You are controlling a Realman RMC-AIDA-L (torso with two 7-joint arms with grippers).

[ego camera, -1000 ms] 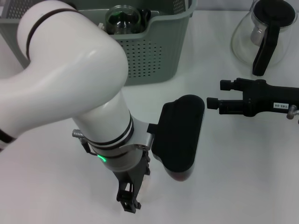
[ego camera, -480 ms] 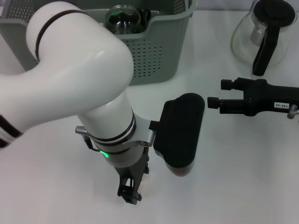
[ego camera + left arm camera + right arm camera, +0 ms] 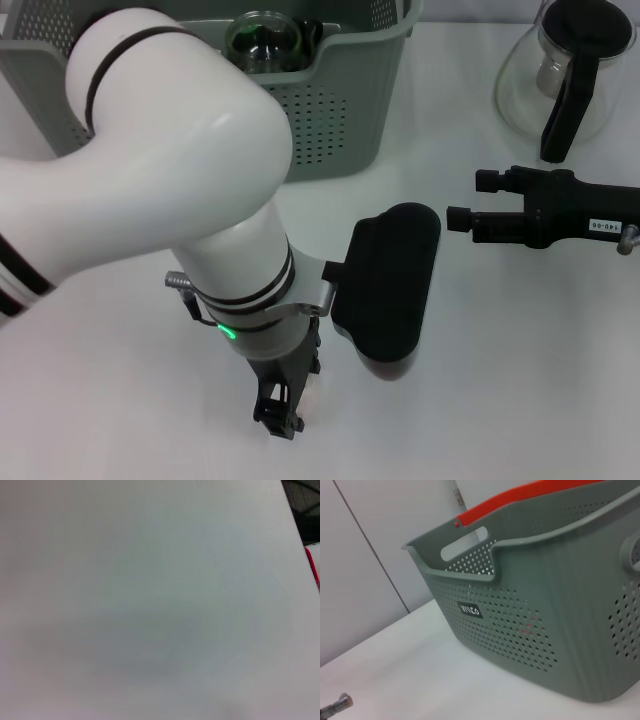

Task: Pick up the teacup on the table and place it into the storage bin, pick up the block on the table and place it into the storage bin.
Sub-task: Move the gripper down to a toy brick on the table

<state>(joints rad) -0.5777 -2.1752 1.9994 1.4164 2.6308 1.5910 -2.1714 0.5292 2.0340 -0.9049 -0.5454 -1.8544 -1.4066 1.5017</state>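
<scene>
1. Head view: left gripper [image 3: 279, 418] low at 6 o'clock over the tabletop [image 3: 520, 350], can't tell its jaw state. Right gripper [image 3: 468, 203] at 3 o'clock, jaws apart, empty. Storage bin [image 3: 340, 110] at 12 o'clock, teacup [image 3: 262, 42] inside.
2. Left wrist view: bare tabletop only.
3. Right wrist view: storage bin's perforated wall, black label [image 3: 470, 611].

My head camera looks steeply down on the table [image 3: 520, 380]. My left wrist camera hovers close above it; my right wrist camera faces the storage bin [image 3: 545, 630], shared with the head view.
</scene>
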